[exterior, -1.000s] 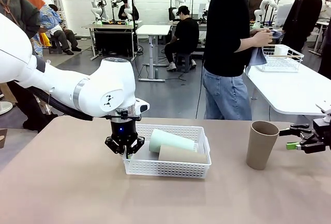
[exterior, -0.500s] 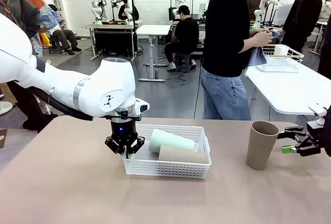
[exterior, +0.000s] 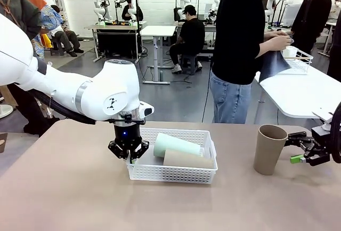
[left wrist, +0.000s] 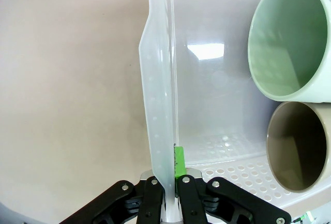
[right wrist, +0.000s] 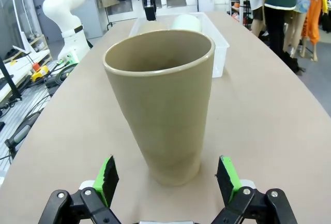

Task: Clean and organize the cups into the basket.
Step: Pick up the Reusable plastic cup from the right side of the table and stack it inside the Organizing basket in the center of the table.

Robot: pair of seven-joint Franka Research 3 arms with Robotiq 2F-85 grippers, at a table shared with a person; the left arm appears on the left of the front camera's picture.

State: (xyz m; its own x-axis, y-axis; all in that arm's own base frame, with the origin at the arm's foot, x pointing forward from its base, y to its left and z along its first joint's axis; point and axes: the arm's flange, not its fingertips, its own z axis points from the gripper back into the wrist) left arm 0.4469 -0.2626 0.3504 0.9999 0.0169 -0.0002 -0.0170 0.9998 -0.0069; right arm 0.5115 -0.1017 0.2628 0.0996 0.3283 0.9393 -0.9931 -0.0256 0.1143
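Tan cup upright, matte, tapered; mint cup lying in basket.

On the worktop, the basket sits centre-left in the frame. Inside it, on their sides, lie the rear cup and, in front of it, the front cup. The left end effector is at the basket's left wall. The upright cup stands to the right of the basket, with the right end effector just to its right.
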